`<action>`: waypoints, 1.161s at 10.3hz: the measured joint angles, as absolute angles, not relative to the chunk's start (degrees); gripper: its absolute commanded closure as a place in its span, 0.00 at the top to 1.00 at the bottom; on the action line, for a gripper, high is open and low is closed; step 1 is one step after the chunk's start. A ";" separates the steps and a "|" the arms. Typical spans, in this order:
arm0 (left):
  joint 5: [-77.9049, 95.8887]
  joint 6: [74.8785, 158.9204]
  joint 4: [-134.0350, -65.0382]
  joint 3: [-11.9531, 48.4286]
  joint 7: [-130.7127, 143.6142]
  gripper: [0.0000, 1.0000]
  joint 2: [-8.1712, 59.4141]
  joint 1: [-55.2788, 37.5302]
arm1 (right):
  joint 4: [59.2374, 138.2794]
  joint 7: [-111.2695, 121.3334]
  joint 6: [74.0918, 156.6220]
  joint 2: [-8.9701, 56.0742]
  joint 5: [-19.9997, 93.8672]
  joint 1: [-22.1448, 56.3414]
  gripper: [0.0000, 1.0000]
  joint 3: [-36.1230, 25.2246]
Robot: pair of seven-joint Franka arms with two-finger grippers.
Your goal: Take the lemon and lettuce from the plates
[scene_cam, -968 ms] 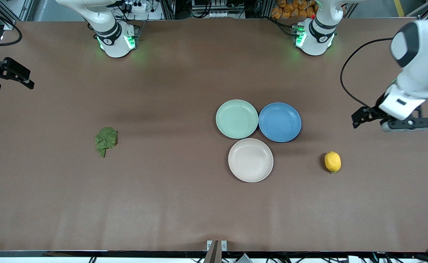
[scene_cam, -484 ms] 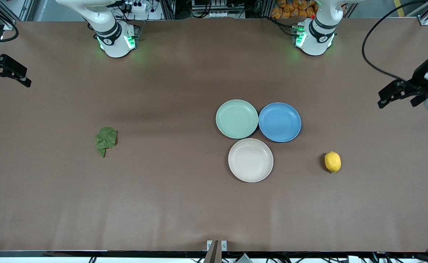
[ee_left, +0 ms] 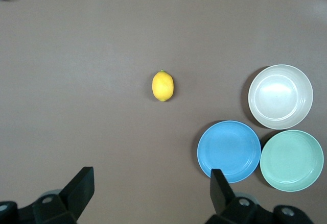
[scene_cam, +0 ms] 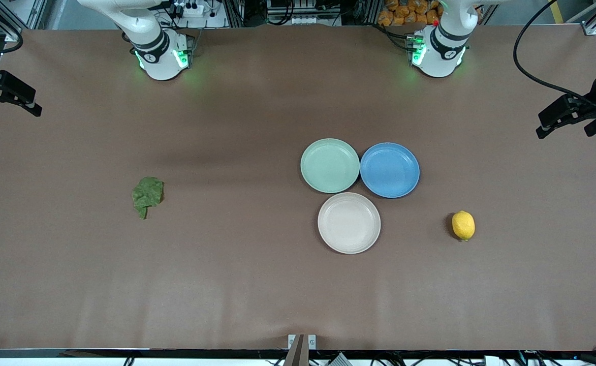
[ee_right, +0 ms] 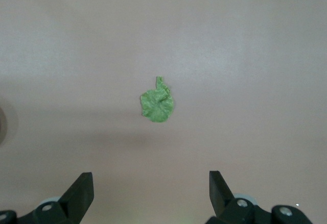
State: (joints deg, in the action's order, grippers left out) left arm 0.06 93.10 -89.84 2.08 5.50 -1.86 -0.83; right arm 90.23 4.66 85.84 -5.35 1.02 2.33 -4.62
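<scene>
Two arms, both pulled back w/ nothing held. Left gripper [scene_cam: 574,118] hangs over the table edge at the left arm's end, jaws wide apart and empty. Right gripper [scene_cam: 8,96] hangs over the edge at the right arm's end, jaws also wide and empty. Lemon [scene_cam: 463,225] lies on bare table, well apart from the left gripper, beside the plates. Lettuce [scene_cam: 147,195] lies on bare table, well apart from the right gripper. Mint plate [scene_cam: 330,165], cream plate [scene_cam: 349,222] and blue plate [scene_cam: 389,170] cluster mid-table, rims touching, between the two grippers.
</scene>
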 measured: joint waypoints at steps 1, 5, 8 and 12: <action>0.06 93.06 -89.83 2.09 5.50 1.00 -1.81 -0.83 | 90.20 4.66 85.83 -5.35 1.02 2.33 1.00 -4.59; 0.06 92.96 -89.78 2.27 5.50 1.00 -1.76 -0.92 | 89.79 4.66 85.65 -5.35 1.02 2.33 1.00 -4.51; 0.06 92.94 -89.73 2.91 5.50 1.00 -1.75 -0.95 | 89.76 4.66 85.64 -5.35 1.03 2.33 1.00 -4.46; 0.06 91.63 -89.56 3.03 5.28 1.00 -1.71 -1.00 | 89.76 4.66 85.60 -5.35 1.03 2.33 1.00 -4.45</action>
State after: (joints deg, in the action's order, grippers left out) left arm 0.06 91.63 -89.56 3.03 5.28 -1.71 -1.00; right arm 89.76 4.66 85.60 -5.35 1.03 2.33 -4.45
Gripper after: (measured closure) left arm 0.000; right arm 0.000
